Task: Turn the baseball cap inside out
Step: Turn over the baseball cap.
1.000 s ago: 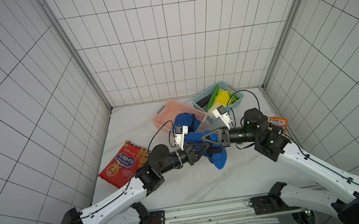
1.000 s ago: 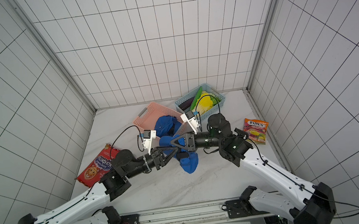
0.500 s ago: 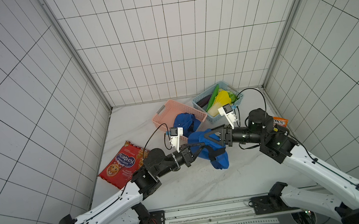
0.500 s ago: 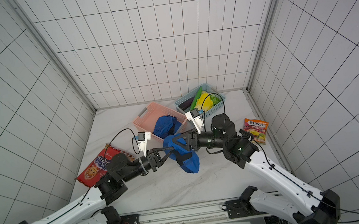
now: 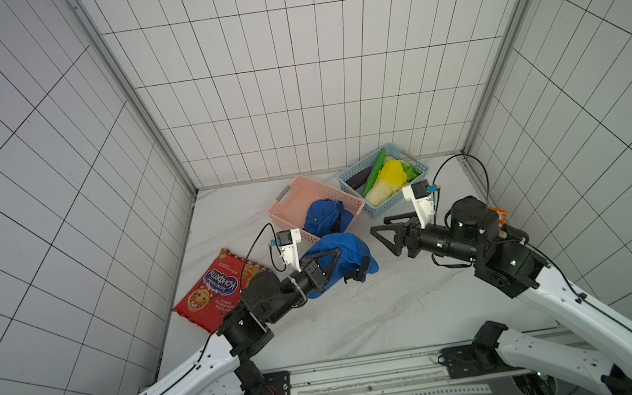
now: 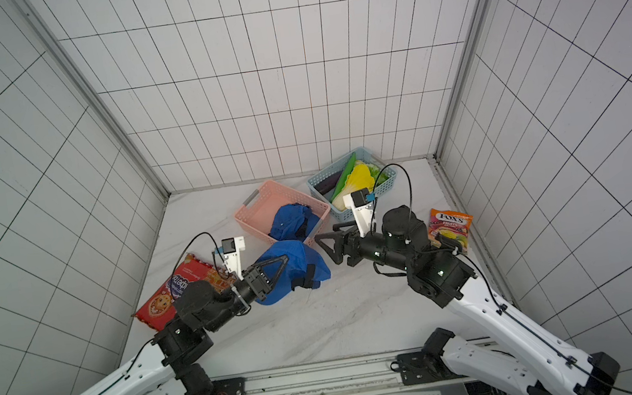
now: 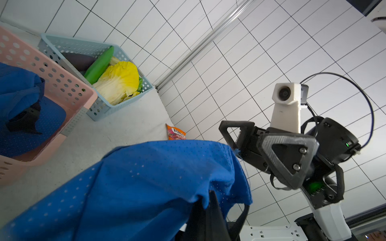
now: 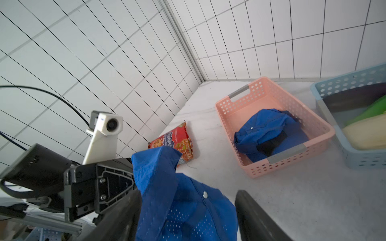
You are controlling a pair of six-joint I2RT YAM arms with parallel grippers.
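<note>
Tabletop (image 5: 365, 317), right gripper (image 5: 379, 225) released cap (image 5: 348, 246), withdrawn

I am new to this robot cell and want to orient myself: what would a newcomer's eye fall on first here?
First, the blue baseball cap in the middle of the scene, pinched by the shut left pincer, while the right pincer stands open just beside it, not touching. Next, a second blue cap lying in the pink basket behind, and the red cookie packet on the left side.
</note>
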